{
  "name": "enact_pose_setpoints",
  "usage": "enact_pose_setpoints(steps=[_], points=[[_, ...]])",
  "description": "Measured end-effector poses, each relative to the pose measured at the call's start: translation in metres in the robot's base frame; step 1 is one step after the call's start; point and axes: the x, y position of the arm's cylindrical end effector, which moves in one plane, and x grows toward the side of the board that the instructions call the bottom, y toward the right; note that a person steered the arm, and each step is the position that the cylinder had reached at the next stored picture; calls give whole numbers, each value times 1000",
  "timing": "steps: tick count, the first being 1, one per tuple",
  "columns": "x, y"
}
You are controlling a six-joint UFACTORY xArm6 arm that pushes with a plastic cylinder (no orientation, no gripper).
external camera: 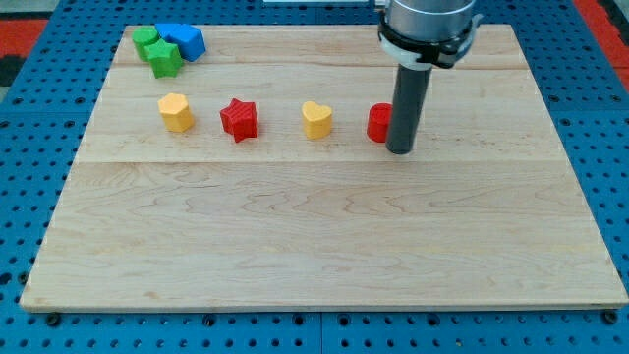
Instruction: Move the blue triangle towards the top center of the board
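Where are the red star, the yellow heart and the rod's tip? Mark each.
red star (239,119): camera view, centre of its top face.
yellow heart (316,119): camera view, middle of its top face.
my tip (399,149): camera view, the rod's very end, just right of the red block (378,123).

Lab test bench. Wooden board (324,226) sits on a blue perforated mounting plate (29,118), grid holes visible only round the board's edges, not under my tip (399,151). Industrial arm housing directly above it. Small coloured test blocks (239,119) on the board to its left.
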Motion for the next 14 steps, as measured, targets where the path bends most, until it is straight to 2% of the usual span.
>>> enact_pose_setpoints(steps=[1, 2, 3, 4, 5, 6, 7, 9, 10, 11, 13, 14], points=[[-45, 91], [-144, 91], [-213, 2], [-218, -86], [-138, -102], [-112, -146], [-124, -235], [-125, -361], [-187, -412], [-204, -411], [-230, -262], [-225, -271]])
